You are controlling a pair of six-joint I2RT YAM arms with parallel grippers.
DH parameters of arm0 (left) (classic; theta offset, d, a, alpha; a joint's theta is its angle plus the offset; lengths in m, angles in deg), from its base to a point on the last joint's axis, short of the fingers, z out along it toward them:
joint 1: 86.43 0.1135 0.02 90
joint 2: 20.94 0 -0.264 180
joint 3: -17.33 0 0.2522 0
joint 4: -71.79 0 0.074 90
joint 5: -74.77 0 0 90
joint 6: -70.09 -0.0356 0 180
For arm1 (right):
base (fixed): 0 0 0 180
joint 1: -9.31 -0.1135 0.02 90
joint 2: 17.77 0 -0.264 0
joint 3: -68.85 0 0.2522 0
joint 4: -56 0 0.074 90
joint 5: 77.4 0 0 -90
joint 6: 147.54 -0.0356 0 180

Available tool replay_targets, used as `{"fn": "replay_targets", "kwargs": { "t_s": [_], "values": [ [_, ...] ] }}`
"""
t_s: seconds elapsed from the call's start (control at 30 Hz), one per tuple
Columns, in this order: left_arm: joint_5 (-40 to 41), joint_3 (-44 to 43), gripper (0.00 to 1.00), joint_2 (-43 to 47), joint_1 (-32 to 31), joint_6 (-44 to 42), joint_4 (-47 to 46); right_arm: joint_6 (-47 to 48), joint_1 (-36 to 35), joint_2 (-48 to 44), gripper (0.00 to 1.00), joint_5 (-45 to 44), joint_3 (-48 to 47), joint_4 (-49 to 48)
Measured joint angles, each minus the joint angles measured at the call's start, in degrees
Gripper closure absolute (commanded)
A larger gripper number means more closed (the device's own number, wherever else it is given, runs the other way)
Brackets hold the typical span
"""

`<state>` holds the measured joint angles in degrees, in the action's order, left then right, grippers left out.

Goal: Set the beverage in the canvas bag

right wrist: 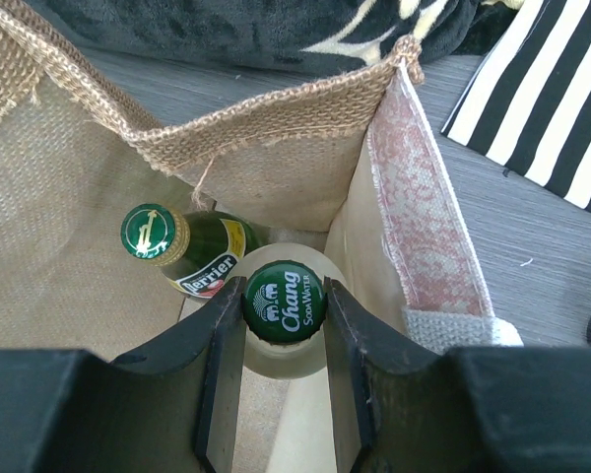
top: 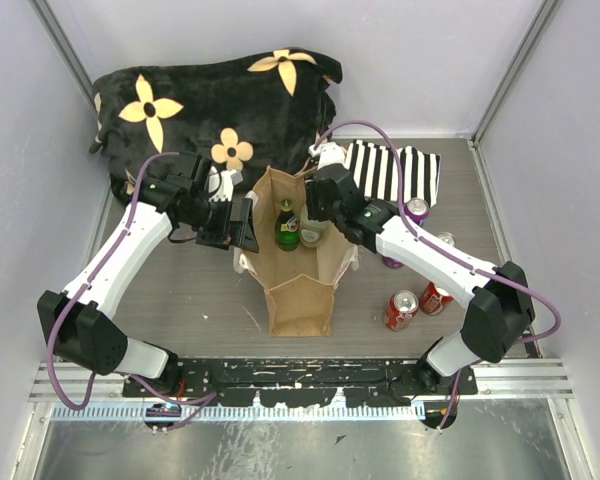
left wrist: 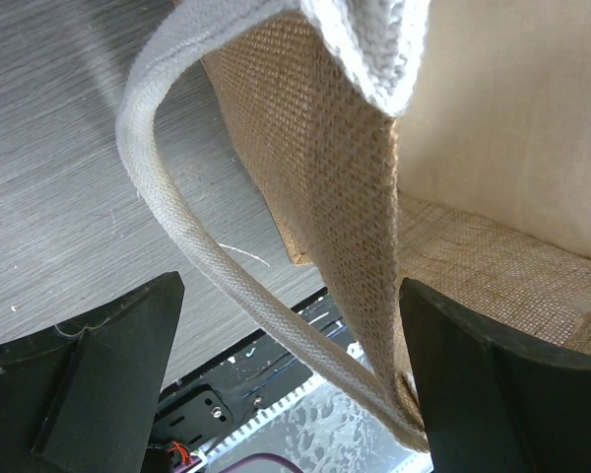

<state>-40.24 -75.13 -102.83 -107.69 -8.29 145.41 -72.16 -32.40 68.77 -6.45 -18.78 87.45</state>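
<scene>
Right gripper (right wrist: pixel 284 313) part-closed, clamped on soda bottle (right wrist: pixel 284 296) at cap, bottle low inside bag (top: pixel 302 297) beside green bottle (right wrist: pixel 192 251). Left gripper (left wrist: pixel 291 384) wide open, straddling bag wall and strap (left wrist: pixel 177 227), gripping nothing. Placement nearly done; release and withdrawal left.

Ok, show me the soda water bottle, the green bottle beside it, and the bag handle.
soda water bottle (right wrist: pixel 284 301), right wrist view, on its cap.
green bottle (right wrist: pixel 153 233), right wrist view, on its cap.
bag handle (left wrist: pixel 146 128), left wrist view, on the strap's bend.
</scene>
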Motion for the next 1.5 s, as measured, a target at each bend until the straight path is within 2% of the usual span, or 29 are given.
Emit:
{"fn": "replay_targets", "kwargs": {
  "t_s": [1.03, 1.5],
  "values": [
    [-0.2, -0.7, 0.02, -1.2, 0.0, 0.0, 0.0, 5.1, -3.5, 1.0, 0.99, -3.7, 9.2, -10.4],
    [-0.3, -0.7, 0.02, -1.2, 0.0, 0.0, 0.0, 4.9, -3.6, 1.2, 0.99, -3.1, 10.0, -11.0]
  ]
}}
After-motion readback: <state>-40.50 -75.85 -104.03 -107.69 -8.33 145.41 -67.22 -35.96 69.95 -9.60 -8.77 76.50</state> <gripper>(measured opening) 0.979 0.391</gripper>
